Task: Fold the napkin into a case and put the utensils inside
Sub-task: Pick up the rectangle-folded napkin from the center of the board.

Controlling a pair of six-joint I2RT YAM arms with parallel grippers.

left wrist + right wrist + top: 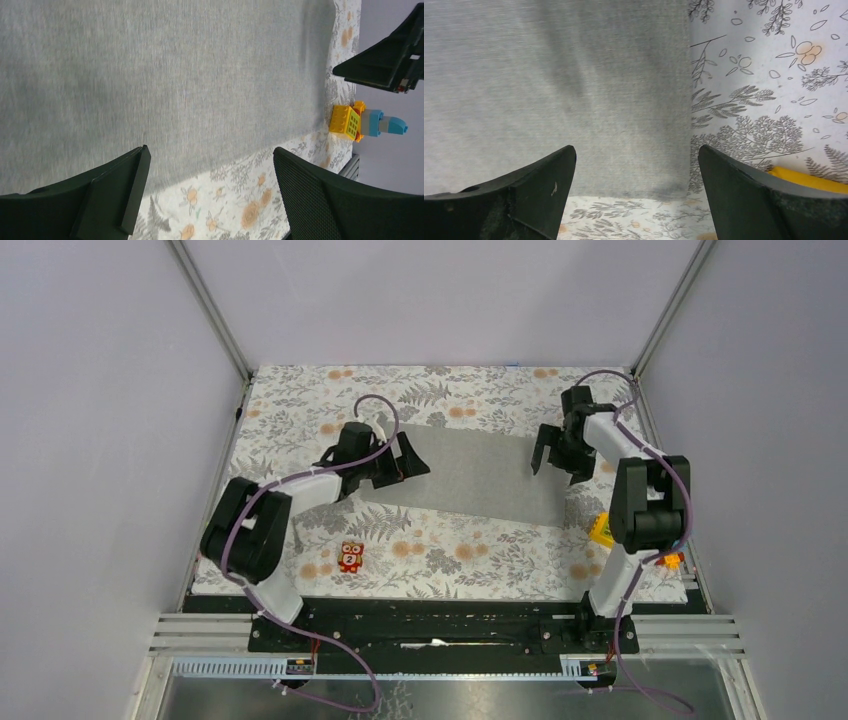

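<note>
Left gripper (pixel 380 462): jaws spread wide with nothing between them. It hovers low at the left end of the napkin (pixel 470 478). Its wrist camera shows one finger (pixel 112 192) above the grey cloth and the other above the print just past the near long edge.
Right gripper (pixel 560 460): jaws equally wide and empty. It hangs at the cloth's right end, and its own camera shows the near right corner lying between its fingers (pixel 531 192).
Why placed so: each arm takes one short end and straddles the near edge. I judge this the stance for pinching both near corners at once and carrying that edge over in an even fold.
Napkin: plain light grey with a fine woven grain. It lies flat and smooth as a long, slightly skewed band across the middle of the floral bench cover (pixel 300 400). There are no wrinkles, only soft shadows. Whether it is one layer or already doubled cannot be told.
Case: not yet formed, by my reading; the cloth is too broad for a narrow strip.
Utensils: not visible in any view.
Bystanders: a yellow studded block (pixel 345 120) stands just beside the napkin's near right corner, close to the right arm. A red toy figure (pixel 350 557) sits well apart on the near side.
</note>
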